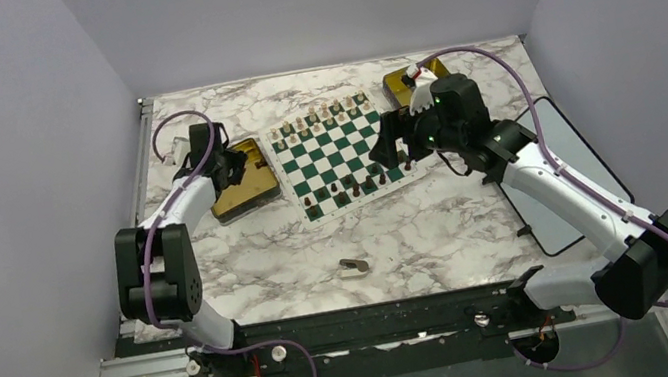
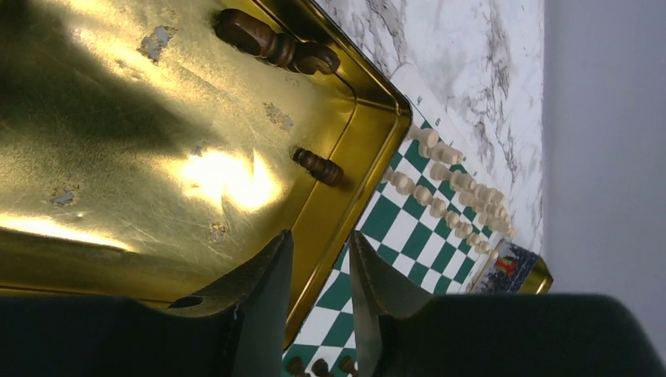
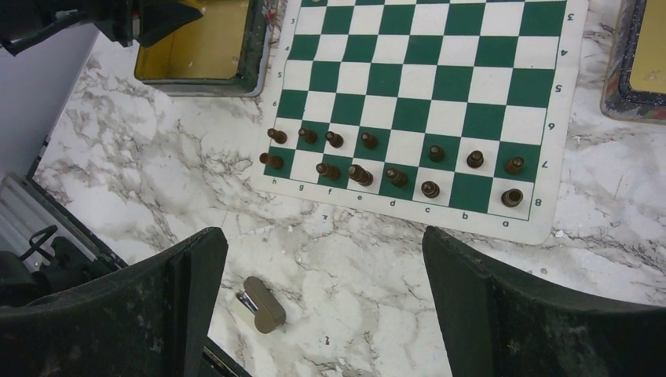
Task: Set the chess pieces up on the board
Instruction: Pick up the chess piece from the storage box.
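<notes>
Marble veining in grey and white covers the bench (image 1: 417, 226), where the board (image 1: 336, 153), a flat flexible mat of green and white checks, lies at the upper centre. Glossy, lathe-turned chess pieces (image 3: 397, 177) stand in two rows along its lower edge in the right wrist view. More of them (image 2: 318, 166) lie on their sides in the scuffed, mirror-bright gold tin (image 2: 157, 118) touching the board's left edge. Pale pieces (image 2: 440, 153) line the far edge. The left pincer (image 2: 320, 236) hangs over the tin's rim, its dark wedge fingers drawn to a thin gap with nothing between them. The right pincer (image 3: 322, 243) is released, spread wide and empty, above the right side of the board.
</notes>
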Motion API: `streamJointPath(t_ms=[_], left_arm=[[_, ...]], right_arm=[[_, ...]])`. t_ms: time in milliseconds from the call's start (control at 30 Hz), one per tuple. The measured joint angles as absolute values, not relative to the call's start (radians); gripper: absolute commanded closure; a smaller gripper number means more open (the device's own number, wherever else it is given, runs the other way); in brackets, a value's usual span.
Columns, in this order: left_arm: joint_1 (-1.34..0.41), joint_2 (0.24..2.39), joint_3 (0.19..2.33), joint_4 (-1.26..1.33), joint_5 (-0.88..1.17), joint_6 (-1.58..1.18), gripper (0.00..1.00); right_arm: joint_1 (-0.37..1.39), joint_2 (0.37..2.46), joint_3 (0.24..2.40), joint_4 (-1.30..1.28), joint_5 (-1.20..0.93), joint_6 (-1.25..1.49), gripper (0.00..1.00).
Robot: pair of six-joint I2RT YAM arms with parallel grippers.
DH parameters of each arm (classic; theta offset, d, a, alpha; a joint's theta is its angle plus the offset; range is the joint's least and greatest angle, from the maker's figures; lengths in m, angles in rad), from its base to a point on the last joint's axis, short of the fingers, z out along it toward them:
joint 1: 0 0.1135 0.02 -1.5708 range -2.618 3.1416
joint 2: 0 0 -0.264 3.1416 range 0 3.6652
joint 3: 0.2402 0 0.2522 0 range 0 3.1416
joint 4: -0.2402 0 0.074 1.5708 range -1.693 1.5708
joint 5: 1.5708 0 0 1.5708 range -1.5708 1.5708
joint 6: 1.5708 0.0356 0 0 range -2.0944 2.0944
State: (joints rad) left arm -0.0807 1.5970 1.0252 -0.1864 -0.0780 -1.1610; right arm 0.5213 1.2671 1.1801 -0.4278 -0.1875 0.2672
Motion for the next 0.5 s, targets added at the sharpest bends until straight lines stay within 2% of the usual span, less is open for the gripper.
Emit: streamJointPath(t_ms=[267,500], left_arm=[[-0.087,1.718,1.050,-0.179,-0.124,-1.372,0.68],[-0.091,1.812,1.130,-0.178,-0.142,-1.426,0.67]], right_arm=[[0.522,1.266,1.180,-0.428,-0.186,0.245,0.00],[0.522,1.271,1.180,-0.428,-0.184,0.230,0.00]])
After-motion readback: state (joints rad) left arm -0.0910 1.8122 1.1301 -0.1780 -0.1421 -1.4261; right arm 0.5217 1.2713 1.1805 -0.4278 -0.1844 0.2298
